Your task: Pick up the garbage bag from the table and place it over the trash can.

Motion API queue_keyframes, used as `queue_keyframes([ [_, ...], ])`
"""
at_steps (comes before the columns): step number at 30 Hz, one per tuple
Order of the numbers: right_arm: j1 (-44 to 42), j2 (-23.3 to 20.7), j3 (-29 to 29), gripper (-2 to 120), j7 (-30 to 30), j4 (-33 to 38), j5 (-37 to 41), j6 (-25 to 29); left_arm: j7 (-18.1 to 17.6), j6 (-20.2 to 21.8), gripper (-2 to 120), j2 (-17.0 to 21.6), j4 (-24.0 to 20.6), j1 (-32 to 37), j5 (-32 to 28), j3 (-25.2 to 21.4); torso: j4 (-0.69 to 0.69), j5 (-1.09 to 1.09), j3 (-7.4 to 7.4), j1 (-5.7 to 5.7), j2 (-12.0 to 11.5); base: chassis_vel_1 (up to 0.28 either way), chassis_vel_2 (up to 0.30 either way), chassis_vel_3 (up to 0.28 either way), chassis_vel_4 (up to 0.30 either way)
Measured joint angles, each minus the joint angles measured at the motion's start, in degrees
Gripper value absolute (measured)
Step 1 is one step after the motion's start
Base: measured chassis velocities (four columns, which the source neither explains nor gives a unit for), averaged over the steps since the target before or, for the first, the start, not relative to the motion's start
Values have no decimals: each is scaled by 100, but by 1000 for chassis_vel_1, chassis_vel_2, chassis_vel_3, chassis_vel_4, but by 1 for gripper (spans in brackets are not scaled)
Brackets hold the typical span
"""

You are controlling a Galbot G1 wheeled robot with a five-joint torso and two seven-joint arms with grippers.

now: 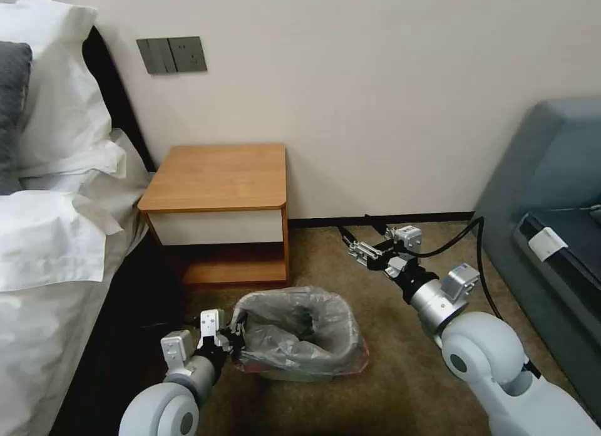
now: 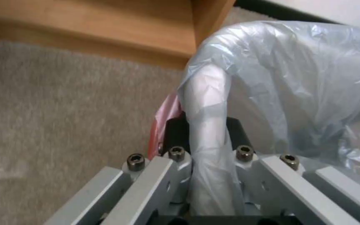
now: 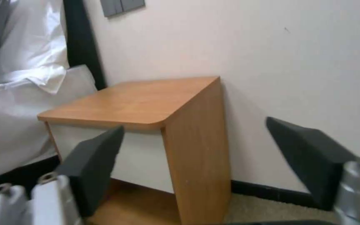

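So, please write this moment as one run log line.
garbage bag: draped over trash can | left gripper: shut on bag-covered rim | right gripper: open, above carpet | table: bare

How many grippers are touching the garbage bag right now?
1. The left gripper is shut on the thin translucent silvery-grey plastic garbage bag at the bin's rim nearest the bed. The right gripper hangs open above the carpet, apart from the bag.

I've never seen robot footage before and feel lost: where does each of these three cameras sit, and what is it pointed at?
Head view: from the robot's head, down at the nightstand, bagged trash can and both arms.
Left wrist view: on the left arm, its left pincer clamping the garbage bag over the can's rim.
Right wrist view: on the right arm, facing the nightstand between the open right pincer fingers.
Shared: all three show the nightstand.
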Motion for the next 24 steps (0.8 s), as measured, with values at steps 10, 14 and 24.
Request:
queue_keyframes([
  [10, 58, 32, -54, 100, -56, -58, -51, 0, 5, -72, 15, -118, 120, 51, 92, 49, 0, 0, 0, 0, 0, 0, 0, 0, 0],
  [14, 63, 44, -64, 100, -70, -74, -74, 0, 4, -86, 26, -144, 91, 69, 100, 50, 0, 1, 0, 0, 0, 0, 0, 0, 0],
  [24, 39, 134, -124, 100, -126, -88, -207, 13, -24, -109, 63, -169, -12, 111, 121, 61, 0, 1, 0, 0, 0, 0, 0, 0, 0],
])
